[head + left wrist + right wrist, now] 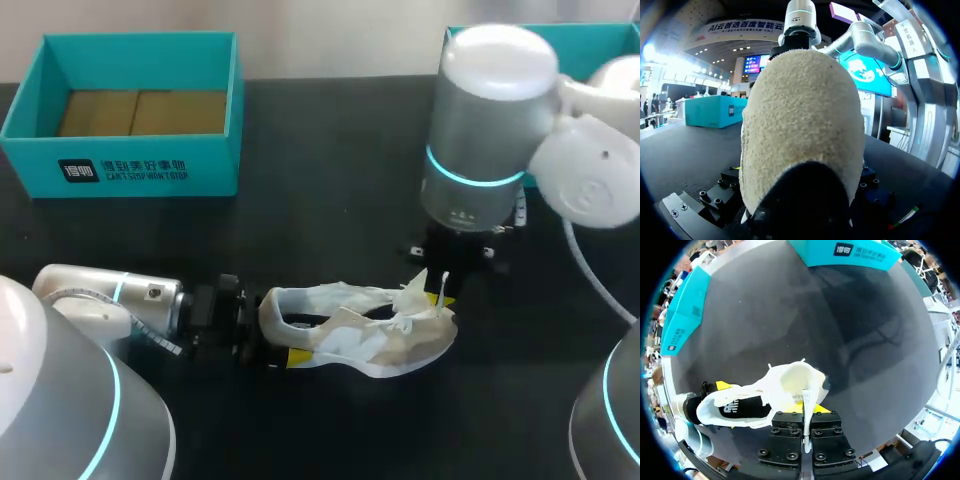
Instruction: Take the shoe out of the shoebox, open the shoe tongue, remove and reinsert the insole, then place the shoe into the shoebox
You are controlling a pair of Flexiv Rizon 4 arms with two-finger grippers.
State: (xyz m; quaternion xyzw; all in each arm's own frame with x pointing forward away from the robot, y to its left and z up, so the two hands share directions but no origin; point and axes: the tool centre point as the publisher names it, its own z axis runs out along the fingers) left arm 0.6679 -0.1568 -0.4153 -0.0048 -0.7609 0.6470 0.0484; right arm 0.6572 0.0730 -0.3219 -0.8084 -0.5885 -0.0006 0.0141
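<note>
**Shoe held at heel and tongue, outside the shoebox**

Right gripper [808,409]: the fingers are pressed almost together. Their yellow tips pinch a thin white strip [807,399] that rises from the tongue end of the shoe [785,385]. In the head view this gripper hangs straight down over the front of the shoe, with the strip standing upright between its tips.

Left gripper [272,340]: it lies level, just above the table [330,190], with its fingers on either side of the heel and clamped on it. One yellow tip shows against the near side of the shoe in the head view. The other shows at the far side of the heel in the right wrist view. In the left wrist view the fleecy beige heel fills the space ahead of the gripper and hides both tips.

Shoe: it is white and rests on the black table between the two grippers, heel toward the left arm and toe toward the right arm. Its opening faces upward, and a dark insole [742,407] shows inside.

Shoebox [130,165]: it is teal and open, and stands at the table's far left, well apart from the shoe. Tan pads [140,112] lie on its floor.

Second box [600,35]: it is also teal and stands at the far right, partly hidden behind the right arm.
</note>
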